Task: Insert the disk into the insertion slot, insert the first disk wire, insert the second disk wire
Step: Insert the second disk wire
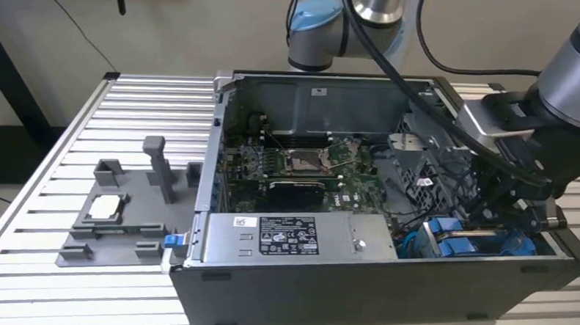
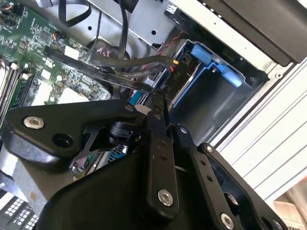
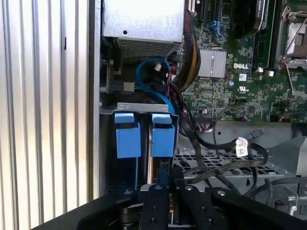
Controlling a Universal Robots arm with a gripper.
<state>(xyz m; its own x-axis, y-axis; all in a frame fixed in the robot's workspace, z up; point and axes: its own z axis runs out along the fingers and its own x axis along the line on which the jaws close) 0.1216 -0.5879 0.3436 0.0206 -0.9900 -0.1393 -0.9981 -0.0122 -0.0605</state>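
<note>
Fingers (image 2: 154, 125) of the gripper (image 2: 158, 99) stand closed, apparently pinching a black wire (image 2: 120, 76) just beside the disk (image 3: 163, 140). We judge the disk already seated in the insertion slot (image 3: 144, 106), at four o'clock in the computer case (image 1: 363, 283); the wiring seems unfinished.

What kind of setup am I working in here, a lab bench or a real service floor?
Most likely a lab test bench: an open computer case lies on a slatted aluminium table, with a grey fixture tray beside it. The pincer hangs over the blue-tabbed insertion slot.
</note>
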